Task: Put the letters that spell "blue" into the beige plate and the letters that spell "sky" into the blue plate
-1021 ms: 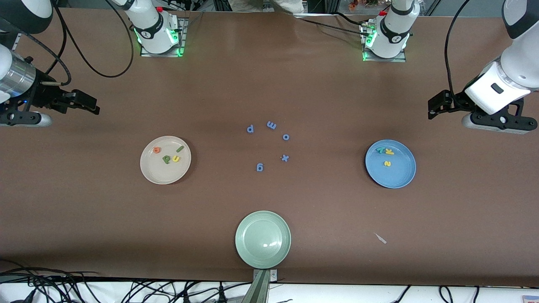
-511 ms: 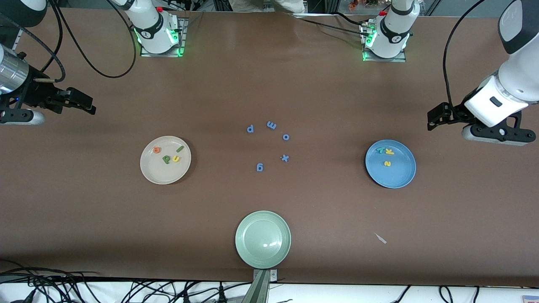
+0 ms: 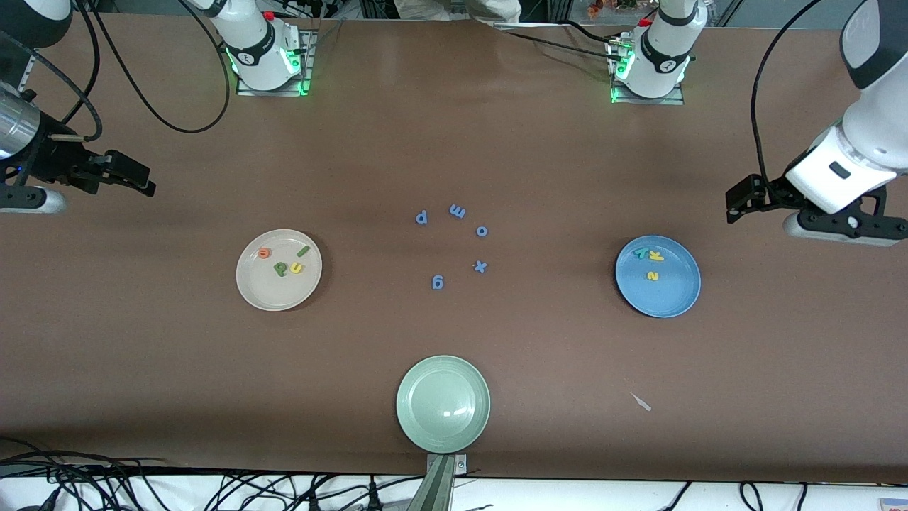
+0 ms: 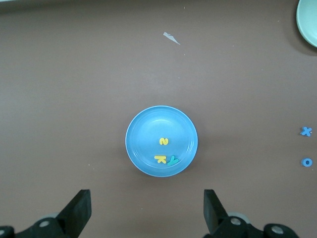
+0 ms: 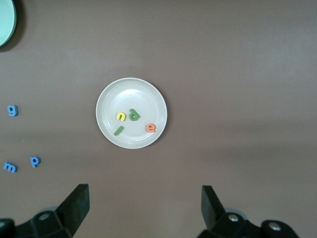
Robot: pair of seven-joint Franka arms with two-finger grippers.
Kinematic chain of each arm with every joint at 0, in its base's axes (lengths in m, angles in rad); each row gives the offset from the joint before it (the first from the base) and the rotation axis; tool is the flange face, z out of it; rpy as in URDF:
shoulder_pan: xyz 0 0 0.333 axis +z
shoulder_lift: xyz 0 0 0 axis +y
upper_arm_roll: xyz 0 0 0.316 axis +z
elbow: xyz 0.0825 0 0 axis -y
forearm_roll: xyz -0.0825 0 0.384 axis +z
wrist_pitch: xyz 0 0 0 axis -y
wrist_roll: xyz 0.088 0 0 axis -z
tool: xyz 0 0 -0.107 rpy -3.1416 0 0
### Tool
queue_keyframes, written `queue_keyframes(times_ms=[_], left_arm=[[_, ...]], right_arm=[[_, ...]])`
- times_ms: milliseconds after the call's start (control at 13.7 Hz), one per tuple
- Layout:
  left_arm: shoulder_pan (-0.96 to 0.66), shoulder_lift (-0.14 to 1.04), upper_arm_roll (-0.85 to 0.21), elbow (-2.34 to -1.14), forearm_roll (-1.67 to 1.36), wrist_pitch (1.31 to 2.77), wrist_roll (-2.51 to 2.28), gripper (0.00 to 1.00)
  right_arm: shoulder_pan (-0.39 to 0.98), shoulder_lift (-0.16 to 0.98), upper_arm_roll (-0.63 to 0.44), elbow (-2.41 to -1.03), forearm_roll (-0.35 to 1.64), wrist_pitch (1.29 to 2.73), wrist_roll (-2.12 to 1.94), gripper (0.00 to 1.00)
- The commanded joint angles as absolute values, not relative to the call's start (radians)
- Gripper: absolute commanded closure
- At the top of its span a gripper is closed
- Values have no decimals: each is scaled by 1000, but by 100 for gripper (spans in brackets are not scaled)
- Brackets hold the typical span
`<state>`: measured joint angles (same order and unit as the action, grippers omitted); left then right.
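Now four letters lie in the beige plate [image 3: 279, 270] below the open, empty right pincer [image 3: 145, 183]; three lie in the blue plate [image 3: 658, 277] below the open, empty left pincer [image 3: 735, 199]. Five blue letters [image 3: 454, 245] sit on the tabletop [image 3: 454, 142] between.

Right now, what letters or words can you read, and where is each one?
"e", "l", "d", "n": foam letters in the beige plate.
"y", "k", "z": foam letters in the blue plate.
"p", "m", "o", "x", "g": blue letters on the table between the plates.
Marks on the arm bases: too small to read.
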<state>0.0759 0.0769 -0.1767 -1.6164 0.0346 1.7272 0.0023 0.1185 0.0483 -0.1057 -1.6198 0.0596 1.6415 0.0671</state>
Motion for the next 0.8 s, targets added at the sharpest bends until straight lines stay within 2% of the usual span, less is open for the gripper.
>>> queue_keyframes(times_ms=[0, 219, 729], left_arm=[[81, -4, -186, -1708, 44, 1759, -3, 0], [81, -90, -187, -1799, 20, 1767, -3, 0], [81, -87, -186, -1786, -8, 1756, -3, 0]], right_arm=[[115, 66, -115, -1572, 51, 1614, 63, 0], [118, 69, -112, -1572, 14, 1598, 54, 0], [127, 69, -106, -1569, 8, 1594, 54, 0]])
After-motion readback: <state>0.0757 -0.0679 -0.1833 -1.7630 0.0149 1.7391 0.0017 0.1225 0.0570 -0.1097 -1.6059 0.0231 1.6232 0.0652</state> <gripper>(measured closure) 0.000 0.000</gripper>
